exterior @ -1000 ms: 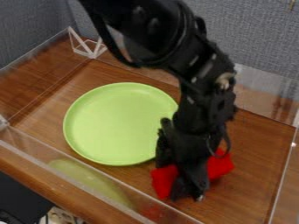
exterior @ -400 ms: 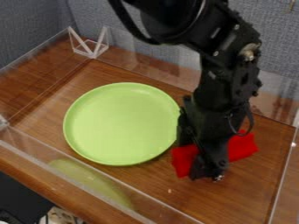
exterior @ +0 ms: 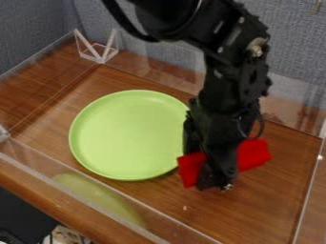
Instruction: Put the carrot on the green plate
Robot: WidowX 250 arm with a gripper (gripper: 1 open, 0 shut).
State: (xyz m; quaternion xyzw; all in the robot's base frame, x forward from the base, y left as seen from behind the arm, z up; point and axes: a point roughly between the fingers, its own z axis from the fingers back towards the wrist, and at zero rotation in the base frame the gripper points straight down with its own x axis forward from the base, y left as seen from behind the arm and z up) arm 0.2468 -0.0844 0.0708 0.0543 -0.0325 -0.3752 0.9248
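The green plate (exterior: 121, 133) lies flat on the wooden table, left of centre. The carrot (exterior: 256, 153), a red bar, sits crosswise just off the plate's right rim, its left end (exterior: 192, 170) close to that rim. My black gripper (exterior: 219, 168) points straight down over the bar's middle and is shut on it. The fingers cover the middle of the bar. Whether the carrot still touches the table I cannot tell.
Clear plastic walls (exterior: 51, 186) enclose the wooden table (exterior: 287, 186) on all sides. A small white wire stand (exterior: 95, 46) sits at the back left corner. The arm's bulk rises above the plate's right side.
The gripper and the carrot have moved together up and away from the front wall, and the bar now lies a little closer to the plate's right rim.
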